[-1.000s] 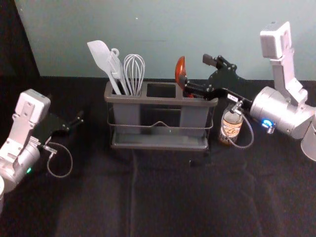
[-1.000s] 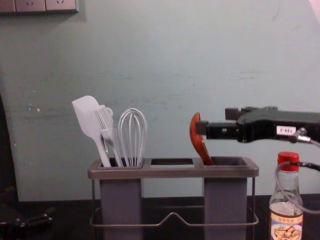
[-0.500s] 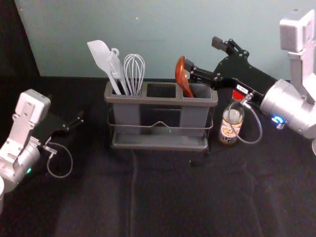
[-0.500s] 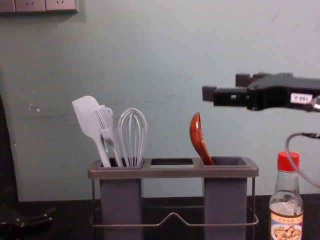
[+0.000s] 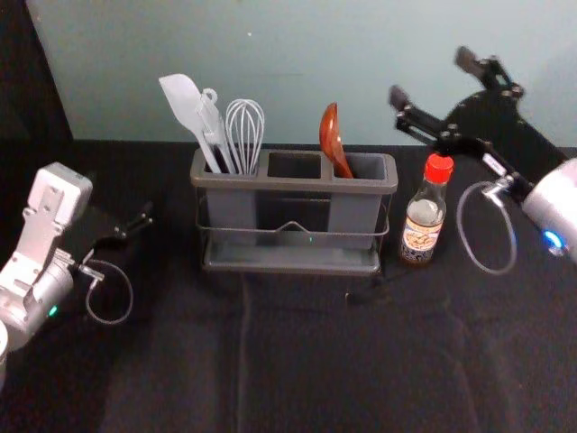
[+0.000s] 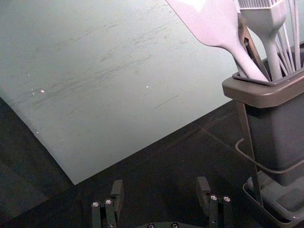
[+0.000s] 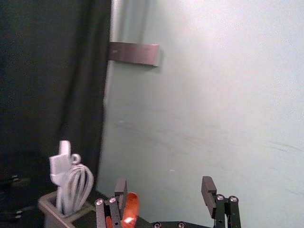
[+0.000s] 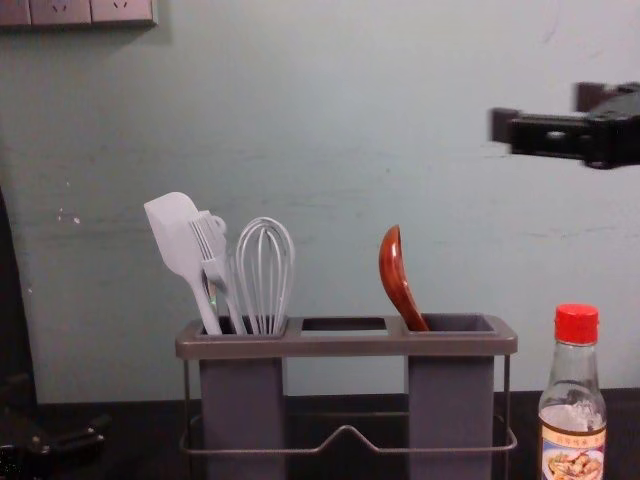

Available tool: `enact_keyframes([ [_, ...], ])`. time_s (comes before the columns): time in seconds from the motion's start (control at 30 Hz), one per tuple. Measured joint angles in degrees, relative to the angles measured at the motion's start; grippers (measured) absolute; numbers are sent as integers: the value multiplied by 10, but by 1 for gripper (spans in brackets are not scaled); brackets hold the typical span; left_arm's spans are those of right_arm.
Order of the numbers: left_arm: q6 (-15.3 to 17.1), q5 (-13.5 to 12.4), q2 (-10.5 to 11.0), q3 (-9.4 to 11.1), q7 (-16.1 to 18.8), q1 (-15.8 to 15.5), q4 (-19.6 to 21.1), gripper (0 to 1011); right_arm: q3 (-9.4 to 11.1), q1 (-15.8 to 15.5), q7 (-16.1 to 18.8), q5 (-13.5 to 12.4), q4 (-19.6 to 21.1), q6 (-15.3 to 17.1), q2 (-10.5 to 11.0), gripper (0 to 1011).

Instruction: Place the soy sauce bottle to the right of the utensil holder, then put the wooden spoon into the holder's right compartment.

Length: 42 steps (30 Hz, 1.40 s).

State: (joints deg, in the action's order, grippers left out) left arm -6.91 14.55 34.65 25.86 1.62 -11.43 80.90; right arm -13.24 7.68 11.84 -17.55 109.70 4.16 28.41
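The right hand [image 5: 432, 78], black and two-fingered, is spread open and empty, raised at the right in the head view. The reddish-brown wooden spoon [image 5: 331, 137] leans in the right compartment [image 5: 359, 206] of the grey plastic utensil holder [image 5: 243, 182]. Just right of that stands the red-capped glass soy sauce bottle [image 5: 424, 221] on the black-covered table [image 5: 297, 361]; dipping during withdrawal, the arm's looped cable [image 5: 459, 216] could tip it. The hand has moved right, away from the spoon.

In the chest view, the hand is farther right than before; spoon and bottle are unchanged.

In the left wrist view, the left hand [image 6: 159, 186] is parked open and empty beside the holder's left end.

In the right wrist view, one finger overlaps the spoon; swinging back could snag it.
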Motion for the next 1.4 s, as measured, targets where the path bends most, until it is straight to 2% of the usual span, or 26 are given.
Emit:
enact_keyframes([
  [0.2,0,0,0,0,0,0,0,1005,40,-72,-44,19,39,-25,-3,1003],
  [0.37,0,0,0,0,0,0,0,1005,80,-144,-79,34,66,-54,-11,1003],
  [0.4,0,0,0,0,0,0,0,1005,93,-165,-85,34,71,-62,-15,1002],
  [0.47,0,0,0,0,0,0,0,1005,99,-175,-89,33,73,-66,-17,1003],
  [0.5,0,0,0,0,0,0,0,1005,115,-203,-99,31,76,-72,-25,1003],
  [0.57,0,0,0,0,0,0,0,1005,125,-219,-104,28,77,-75,-31,1003],
  [0.63,0,0,0,0,0,0,0,1005,134,-233,-107,21,76,-78,-38,1003],
  [0.7,0,0,0,0,0,0,0,1005,148,-250,-105,1,65,-85,-47,1003],
  [0.73,0,0,0,0,0,0,0,1005,148,-250,-105,1,65,-85,-47,1002],
  [0.83,0,0,0,0,0,0,0,1005,156,-256,-86,-30,42,-88,-55,1003],
  [0.9,0,0,0,0,0,0,0,1005,158,-256,-76,-41,32,-88,-59,1003],
  [1.03,0,0,0,0,0,0,0,1005,156,-245,-58,-62,0,-82,-68,1003],
  [1.4,0,0,0,0,0,0,0,1005,139,-202,-37,-66,-72,-56,-85,1003],
])
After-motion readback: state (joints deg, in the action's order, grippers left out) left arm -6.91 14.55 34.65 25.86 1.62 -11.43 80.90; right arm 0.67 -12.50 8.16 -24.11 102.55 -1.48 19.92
